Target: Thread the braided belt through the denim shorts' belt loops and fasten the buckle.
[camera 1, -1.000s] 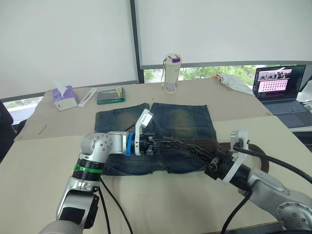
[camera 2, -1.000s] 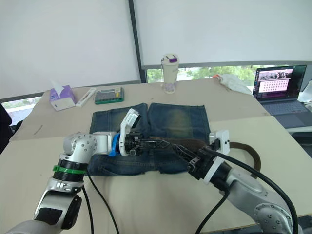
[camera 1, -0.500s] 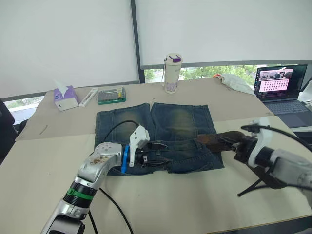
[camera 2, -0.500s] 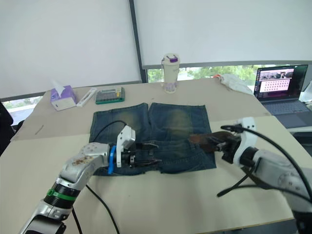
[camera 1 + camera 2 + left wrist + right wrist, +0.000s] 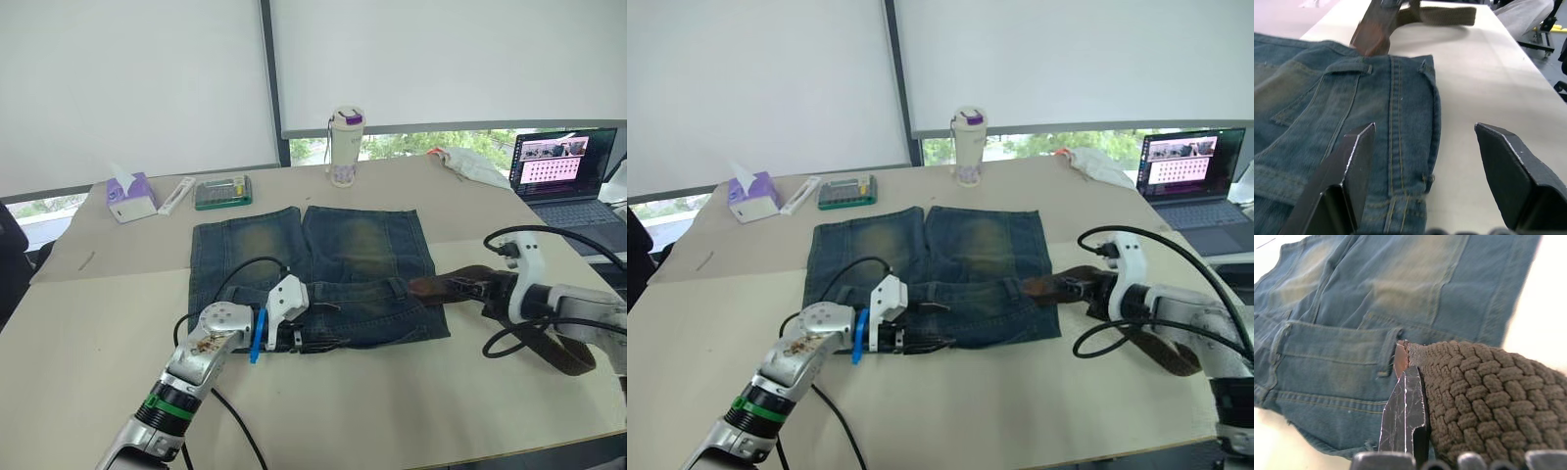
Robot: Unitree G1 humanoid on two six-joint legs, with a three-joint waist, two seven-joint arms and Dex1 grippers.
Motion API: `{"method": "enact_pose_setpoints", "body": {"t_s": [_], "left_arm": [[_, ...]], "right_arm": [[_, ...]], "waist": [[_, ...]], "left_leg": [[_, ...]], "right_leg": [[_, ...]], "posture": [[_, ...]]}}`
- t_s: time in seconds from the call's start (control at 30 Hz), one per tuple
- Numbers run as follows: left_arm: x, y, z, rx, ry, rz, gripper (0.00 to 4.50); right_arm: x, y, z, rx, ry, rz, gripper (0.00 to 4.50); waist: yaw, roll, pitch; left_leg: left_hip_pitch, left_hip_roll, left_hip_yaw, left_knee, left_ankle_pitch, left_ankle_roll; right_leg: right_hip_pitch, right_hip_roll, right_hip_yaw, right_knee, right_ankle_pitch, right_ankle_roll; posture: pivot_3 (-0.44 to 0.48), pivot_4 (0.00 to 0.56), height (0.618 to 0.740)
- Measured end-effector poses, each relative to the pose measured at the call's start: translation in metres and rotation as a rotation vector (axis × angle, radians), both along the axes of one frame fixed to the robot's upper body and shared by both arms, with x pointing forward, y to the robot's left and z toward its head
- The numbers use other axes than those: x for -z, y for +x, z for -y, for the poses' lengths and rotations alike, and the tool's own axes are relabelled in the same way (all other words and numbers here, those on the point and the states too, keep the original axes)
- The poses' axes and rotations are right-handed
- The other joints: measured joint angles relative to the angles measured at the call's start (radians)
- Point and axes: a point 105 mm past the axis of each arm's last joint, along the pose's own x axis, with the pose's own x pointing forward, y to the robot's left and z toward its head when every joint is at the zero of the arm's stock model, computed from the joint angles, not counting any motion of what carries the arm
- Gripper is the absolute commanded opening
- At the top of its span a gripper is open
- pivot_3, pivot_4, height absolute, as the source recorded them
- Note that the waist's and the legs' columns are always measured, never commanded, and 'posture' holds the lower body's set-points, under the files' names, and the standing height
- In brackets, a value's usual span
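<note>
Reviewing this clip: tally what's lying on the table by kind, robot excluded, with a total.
Clothing: 1, the denim shorts
Belts: 1, the braided belt
Drink bottles: 1, the tumbler
Tissue boxes: 1, purple
Laptops: 1
Green flat cases: 1
Small white oblong items: 1
Crumpled white items: 1
Total: 8

You had bare surface (image 5: 392, 392) along the near edge below the denim shorts (image 5: 323, 269) to pass a hand. Far back, the tumbler (image 5: 345, 147), tissue box (image 5: 130, 197) and laptop (image 5: 563, 176) stood in the way.
</note>
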Motion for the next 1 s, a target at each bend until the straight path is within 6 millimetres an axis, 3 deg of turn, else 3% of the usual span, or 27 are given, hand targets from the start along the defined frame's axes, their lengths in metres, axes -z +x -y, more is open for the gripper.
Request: {"method": "enact_pose_setpoints", "body": {"t_s": [0.33, 0.47, 0.83, 1.0], "left_arm": [[0.009, -0.001, -0.004, -0.049, -0.004, -0.016, 3.43], [0.009, 0.001, -0.009, -0.074, -0.001, -0.013, 3.43], [0.006, 0.001, -0.018, -0.144, -0.020, -0.057, 3.43], [-0.005, 0.003, -0.010, -0.210, -0.155, -0.249, 3.43]], "right_arm": [[0.020, 0.015, 0.005, -0.003, -0.116, -0.061, 0.00], [0.018, 0.023, 0.003, -0.008, -0.106, -0.056, 0.00], [0.023, 0.036, -0.052, -0.198, 0.000, -0.092, 0.00], [0.027, 0.033, -0.071, -0.221, 0.138, -0.126, 0.00]], "waist": [[-0.001, 0.002, -0.001], [0.000, 0.003, -0.002], [-0.003, 0.008, -0.005], [-0.002, 0.007, -0.005]], "left_leg": [[-0.002, 0.001, 0.002, 0.000, 0.002, -0.002], [-0.002, 0.000, 0.002, 0.000, 0.002, -0.002], [-0.002, 0.001, 0.002, 0.000, 0.002, -0.002], [-0.002, 0.001, 0.000, 0.000, 0.002, -0.003]], "right_leg": [[-0.004, 0.000, 0.001, 0.001, 0.001, -0.001], [-0.004, 0.000, 0.001, 0.000, 0.002, -0.002], [-0.005, 0.001, 0.001, 0.001, 0.002, -0.002], [-0.005, 0.001, 0.001, 0.001, 0.002, -0.002]], "posture": [[0.000, 0.150, 0.740], [0.000, 0.150, 0.740], [0.000, 0.150, 0.740], [0.000, 0.150, 0.740]]}}
